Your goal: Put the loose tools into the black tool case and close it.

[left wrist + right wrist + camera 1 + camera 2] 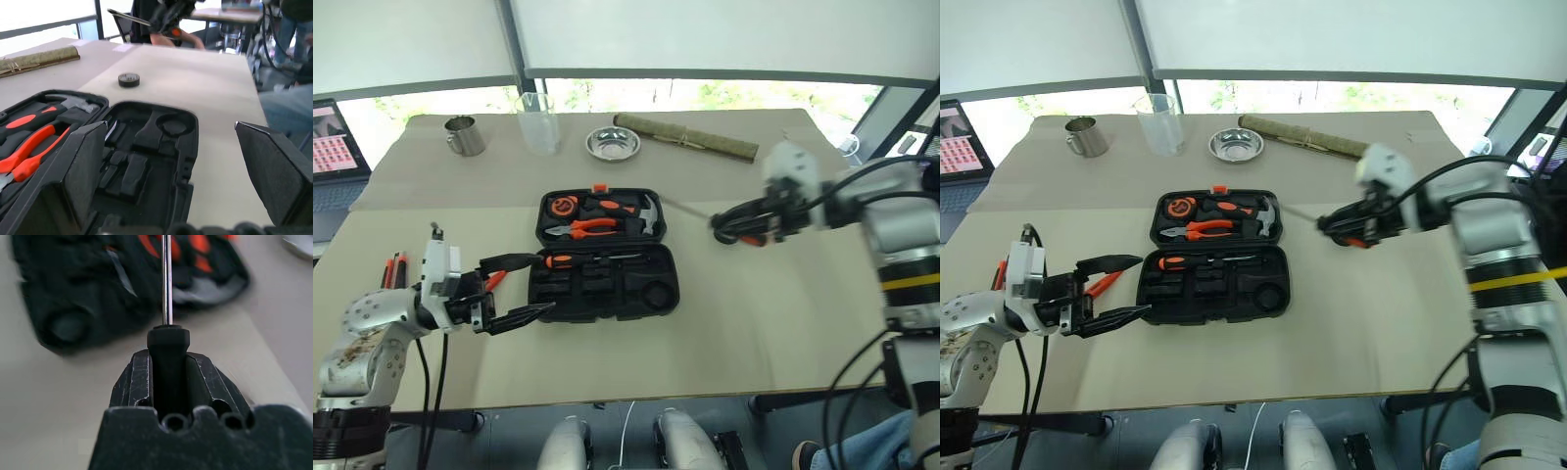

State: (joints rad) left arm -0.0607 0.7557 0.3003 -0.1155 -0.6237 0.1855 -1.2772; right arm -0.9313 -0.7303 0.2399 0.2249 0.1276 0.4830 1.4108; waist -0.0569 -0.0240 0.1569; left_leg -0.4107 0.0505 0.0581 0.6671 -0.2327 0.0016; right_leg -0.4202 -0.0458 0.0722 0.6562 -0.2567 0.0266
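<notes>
While my right tool [1344, 231] is gripping a steel-shafted screwdriver [167, 293] above the worktop [744, 323], my left tool [514, 289] is hanging wide open, empty, beside the moulded black case [607, 279].

No writing, label, brand or number can be read anywhere. The laptop screen [333, 137] at the left edge of the frame shows rows of small reddish tiles, too small to make out. The tool case [607, 255] at the centre bears no legible marking.
</notes>
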